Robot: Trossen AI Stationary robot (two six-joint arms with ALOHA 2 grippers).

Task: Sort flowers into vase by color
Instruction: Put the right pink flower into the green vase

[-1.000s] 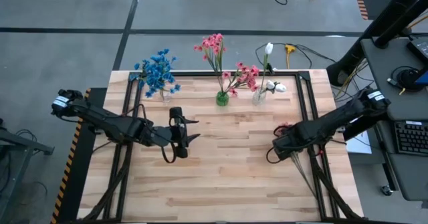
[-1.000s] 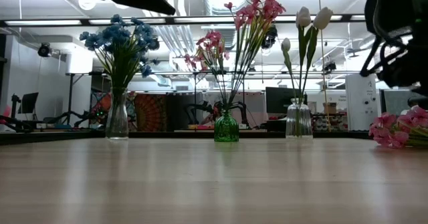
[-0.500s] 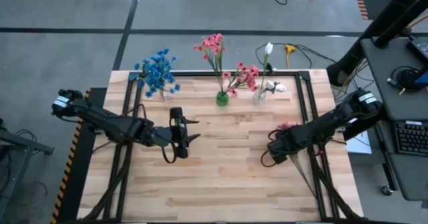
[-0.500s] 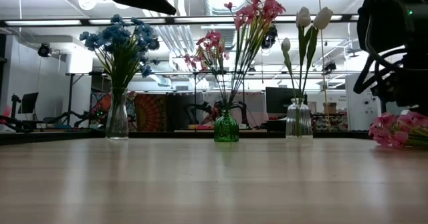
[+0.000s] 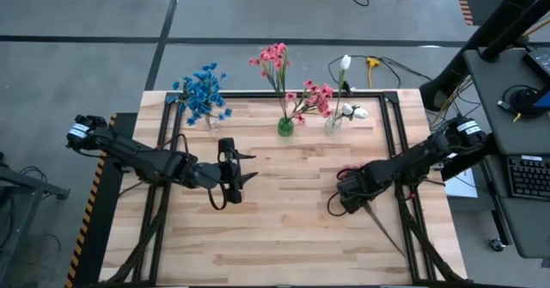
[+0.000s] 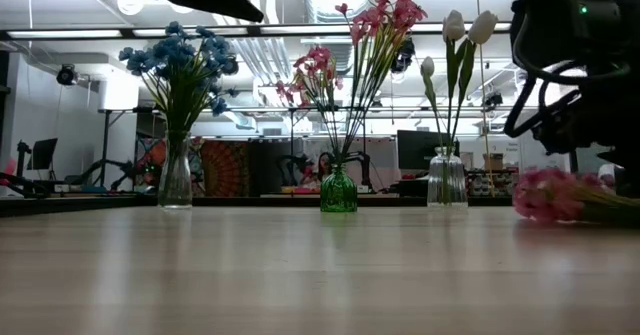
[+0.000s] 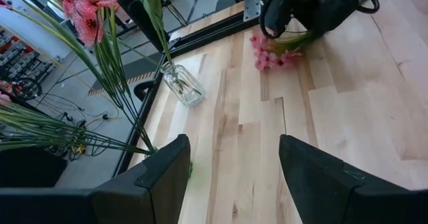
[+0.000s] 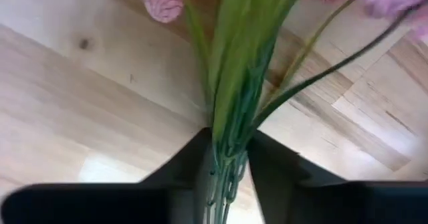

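Right wrist view: my right gripper (image 8: pixel 227 164) has its fingers clamped on the pink flower bunch (image 8: pixel 241 83), blooms cropped. Three vases; left gripper (image 5: pixel 239 169) half open, empty.

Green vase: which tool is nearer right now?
Left. The left tool hovers open just in front-left of the green vase; the right tool, clamping the pink flower bunch, sits farther off.

A robotics lab, apparently — bare concrete floor (image 5: pixel 86 13), a desk with keyboard (image 5: pixel 526 178) at 3 o'clock, monitors (image 6: pixel 418 147) behind — ceiling ducts overhead.
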